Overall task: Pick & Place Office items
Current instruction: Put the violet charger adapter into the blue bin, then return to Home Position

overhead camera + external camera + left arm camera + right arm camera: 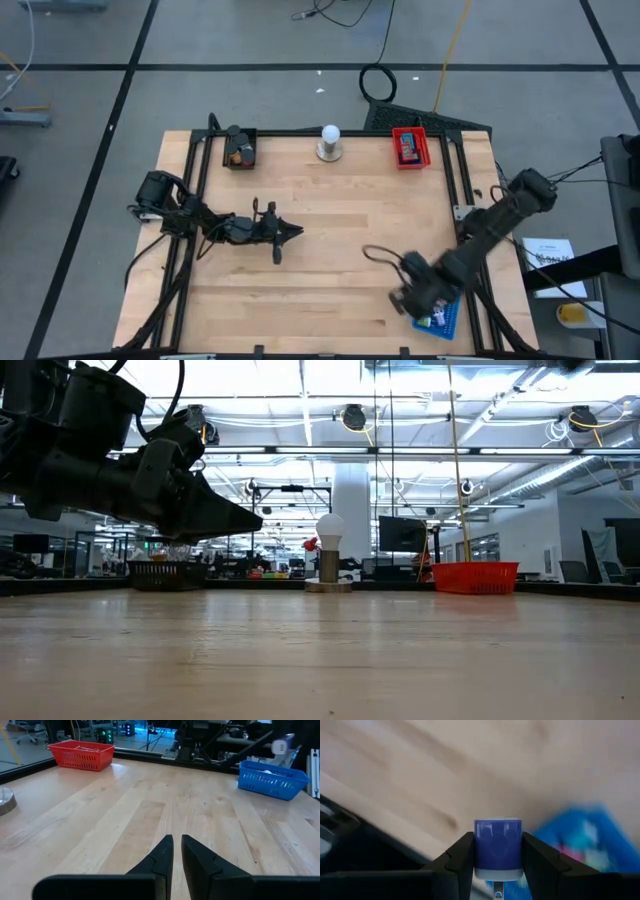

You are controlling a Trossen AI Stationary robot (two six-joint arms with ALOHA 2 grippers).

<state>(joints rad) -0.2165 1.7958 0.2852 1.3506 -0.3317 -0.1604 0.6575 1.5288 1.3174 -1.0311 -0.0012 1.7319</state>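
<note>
My right gripper (497,842) is shut on a small blue round roll (498,847), one of the office items. In the high view it hangs at the table's near right (412,296), beside the blue tray (448,322), which holds several small pieces. The blue tray (585,840) shows blurred below the roll. My left gripper (292,233) waits at the table's middle left, a little above the wood, pointing toward the right edge. Its fingers (165,852) are shut, with nothing between them. My right gripper pinches the blue roll by its two opposite sides (479,845) between its two fingers. The fingers come from above, pointing steeply down. The roll is lifted clear of the table, its curved side toward the camera.
A red tray (410,147) with a few pieces stands at the far right. A black tray (240,150) stands at the far left. Between them is a white ball on a round grey base (330,142). A black frame (200,160) borders the wooden table.
</note>
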